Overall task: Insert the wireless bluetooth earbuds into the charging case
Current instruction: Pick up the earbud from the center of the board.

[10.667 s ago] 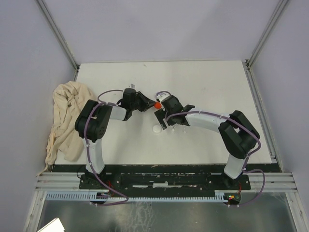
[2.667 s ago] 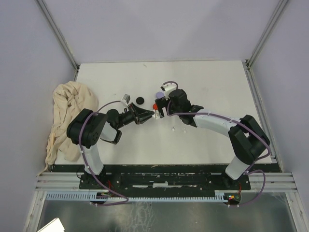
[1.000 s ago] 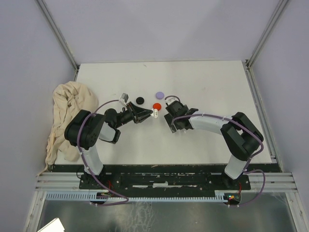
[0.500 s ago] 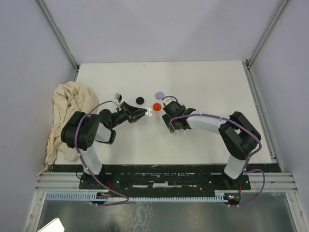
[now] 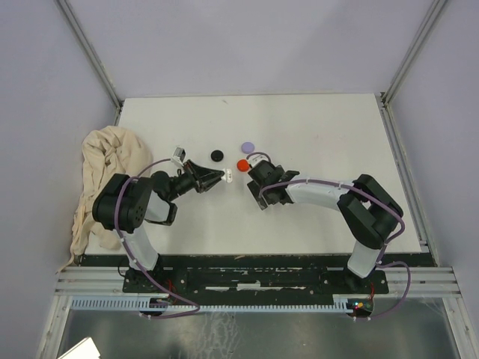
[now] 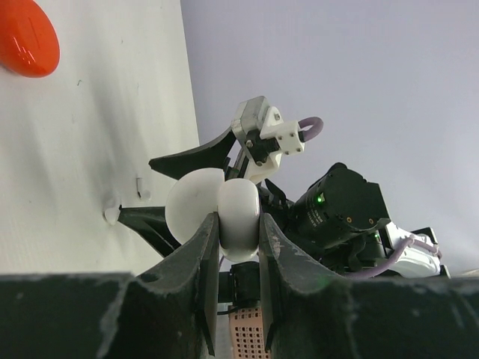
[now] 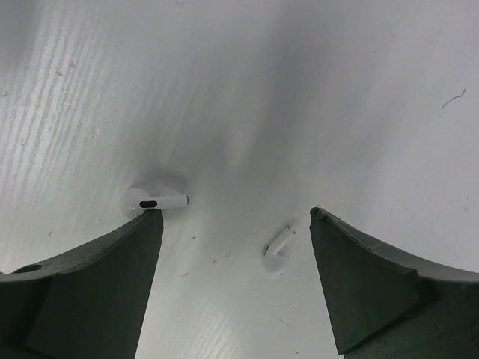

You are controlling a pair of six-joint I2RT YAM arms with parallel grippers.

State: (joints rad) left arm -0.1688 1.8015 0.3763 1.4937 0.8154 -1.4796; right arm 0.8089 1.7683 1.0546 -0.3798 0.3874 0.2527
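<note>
While holding left arm (image 5: 142, 202) raised and level, pinching white charging case (image 6: 224, 213) tight in closed left jaws. Pointing right arm (image 5: 322, 193) down at worktop (image 5: 314, 134), right jaws wide, empty, straddling two white earbuds (image 7: 157, 199): one just beside a fingertip, other between.

Overhead, from behind, takes in my whole table (image 5: 314, 134) — left wrist looks across it, right wrist stares down close at its middle.
</note>
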